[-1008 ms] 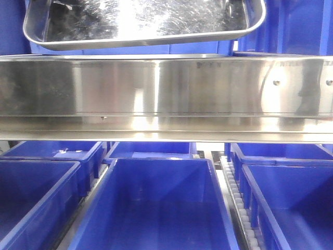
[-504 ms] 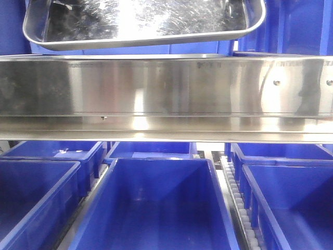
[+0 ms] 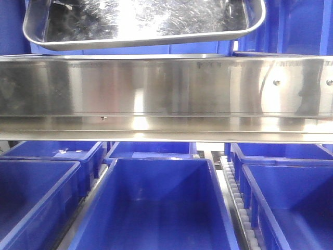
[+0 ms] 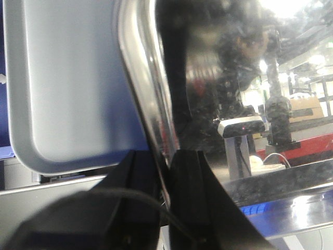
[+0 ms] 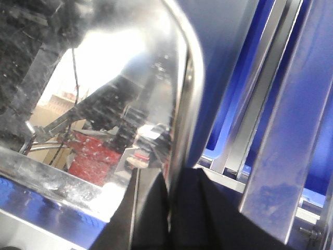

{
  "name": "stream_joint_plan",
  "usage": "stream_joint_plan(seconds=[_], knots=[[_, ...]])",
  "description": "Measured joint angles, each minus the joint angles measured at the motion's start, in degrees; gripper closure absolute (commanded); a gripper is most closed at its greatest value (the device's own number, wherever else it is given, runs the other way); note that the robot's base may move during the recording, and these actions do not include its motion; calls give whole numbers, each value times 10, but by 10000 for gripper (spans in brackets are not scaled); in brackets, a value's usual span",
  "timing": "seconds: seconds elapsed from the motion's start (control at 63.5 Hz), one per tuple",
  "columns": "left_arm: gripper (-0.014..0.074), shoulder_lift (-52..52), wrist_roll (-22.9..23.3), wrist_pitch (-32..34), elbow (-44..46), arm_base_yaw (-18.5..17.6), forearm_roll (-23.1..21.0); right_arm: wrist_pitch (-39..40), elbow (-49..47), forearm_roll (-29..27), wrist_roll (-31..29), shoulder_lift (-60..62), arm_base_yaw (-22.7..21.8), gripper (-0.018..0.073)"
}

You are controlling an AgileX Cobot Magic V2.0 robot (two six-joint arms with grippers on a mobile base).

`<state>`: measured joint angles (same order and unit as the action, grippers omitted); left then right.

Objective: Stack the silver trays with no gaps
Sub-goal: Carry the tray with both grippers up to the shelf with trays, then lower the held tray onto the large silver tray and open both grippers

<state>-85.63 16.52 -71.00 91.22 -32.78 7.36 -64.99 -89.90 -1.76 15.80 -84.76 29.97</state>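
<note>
Change: none visible; silver tray (image 3: 145, 23) held its place above shelf rail (image 3: 166, 88).
Left gripper (image 4: 165, 174): jaws narrow, clamped on the tray rim.
Right gripper (image 5: 169, 203): jaws narrow, clamped on the opposite rim.
Tray position: raised, blue bins (image 3: 156, 208) below.
Progress: 1 tray lifted; still above another tray, so nesting without gaps was judged outstanding.
</note>
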Motion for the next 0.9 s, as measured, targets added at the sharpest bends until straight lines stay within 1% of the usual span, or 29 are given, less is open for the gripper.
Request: stream_joint_plan(seconds=[0.079,0.236,0.409,0.567,0.724,0.803,0.866,0.898], knots=[[645,-1,-4,-6,13,0,9,3,0,-7,0,0,0,503],[645,-20,-12,-13,64,5,41,24,-10,-13,12,-3,0,503],[645,-60,-23,-13,126,34,46,26,-63,-15,24,-41,-14,503],[645,-106,-26,-10,142,69,30,22,-104,-35,25,-97,-31,503],[644,-149,-36,-10,142,102,-1,23,-112,-44,25,-151,-33,502],[640,-169,-45,-10,142,111,-14,25,-113,-47,25,-171,-34,500],[615,-182,-54,-6,142,119,-19,33,-114,-46,26,-180,-34,494],[589,-186,-55,-5,142,122,-22,36,-115,-48,28,-185,-35,479]])
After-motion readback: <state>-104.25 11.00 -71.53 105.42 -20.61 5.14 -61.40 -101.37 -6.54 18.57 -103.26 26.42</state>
